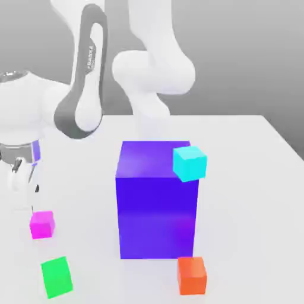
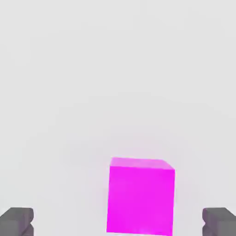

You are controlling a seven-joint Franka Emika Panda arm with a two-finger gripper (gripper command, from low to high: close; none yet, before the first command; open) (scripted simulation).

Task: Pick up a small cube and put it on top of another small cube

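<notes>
A small magenta cube (image 1: pixel 42 225) sits on a pale, smooth tabletop (image 1: pixel 255 208) toward the exterior view's left, just below the robot's gripper (image 1: pixel 24 205), whose fingers (image 2: pixel 16 222) stand spread apart, gripping nothing. In the hand view the cube lies between the lines of the two fingers; how much height separates them is hard to judge. Near the magenta cube, closer to the camera, a green cube (image 1: pixel 57 277) rests turned at an angle. Toward the exterior view's right are a large blue-purple block (image 1: pixel 157 208), a cyan cube (image 1: pixel 189 164) overlapping its upper corner in the picture, and an orange-red cube (image 1: pixel 191 276). A white robot arm (image 1: pixel 151 71) rises against a plain gray backdrop (image 1: pixel 237 53).
</notes>
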